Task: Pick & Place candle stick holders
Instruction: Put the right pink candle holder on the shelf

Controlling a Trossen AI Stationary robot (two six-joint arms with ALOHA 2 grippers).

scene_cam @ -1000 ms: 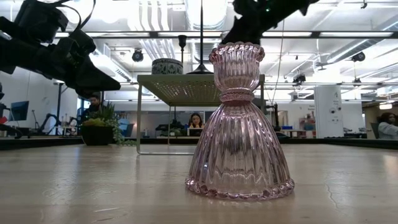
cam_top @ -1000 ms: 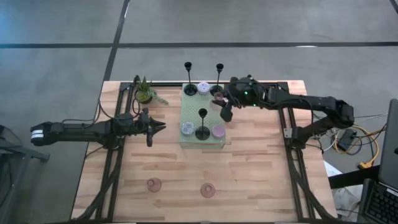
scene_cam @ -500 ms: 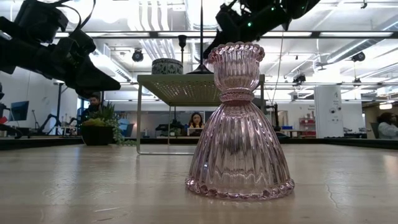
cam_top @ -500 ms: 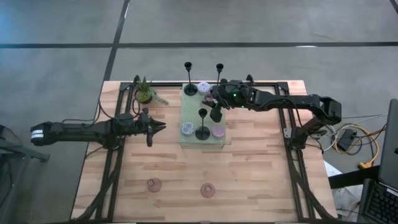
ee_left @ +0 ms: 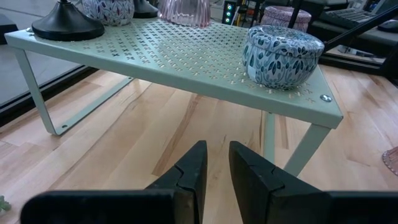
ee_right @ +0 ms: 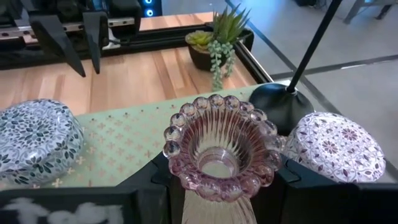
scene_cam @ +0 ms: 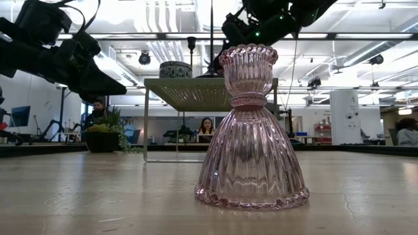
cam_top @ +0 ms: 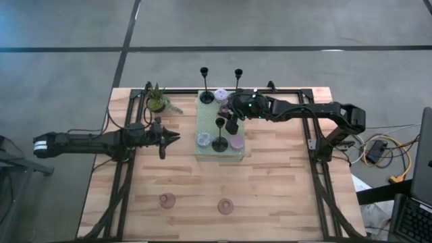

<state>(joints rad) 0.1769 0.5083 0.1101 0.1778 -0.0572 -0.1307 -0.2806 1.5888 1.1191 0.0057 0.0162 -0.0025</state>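
Above the pale green perforated shelf (cam_top: 219, 131) at the table's far middle, the right gripper (cam_top: 231, 123) hangs with its jaws clamped on a pink ribbed glass candle holder (ee_right: 217, 149), which stays lifted just over the shelf top. Around it on the shelf stand a black stemmed candlestick (cam_top: 220, 140), a blue patterned round cup (ee_right: 34, 140), a lilac patterned cup (ee_right: 339, 146) and a pink cup (cam_top: 237, 142); two more black candlesticks (cam_top: 205, 94) stand at the far edge.

Near the table's front edge two further pink glass holders (cam_top: 225, 206) rest upright and well apart from the shelf; one (scene_cam: 251, 127) fills the low view.

To the shelf's left, the left gripper (cam_top: 170, 138) waits above the wood, its fingers (ee_left: 193, 171) nearly together with only a narrow slit between them, gripping nothing. A small potted plant (cam_top: 157, 99) sits at the far left corner.
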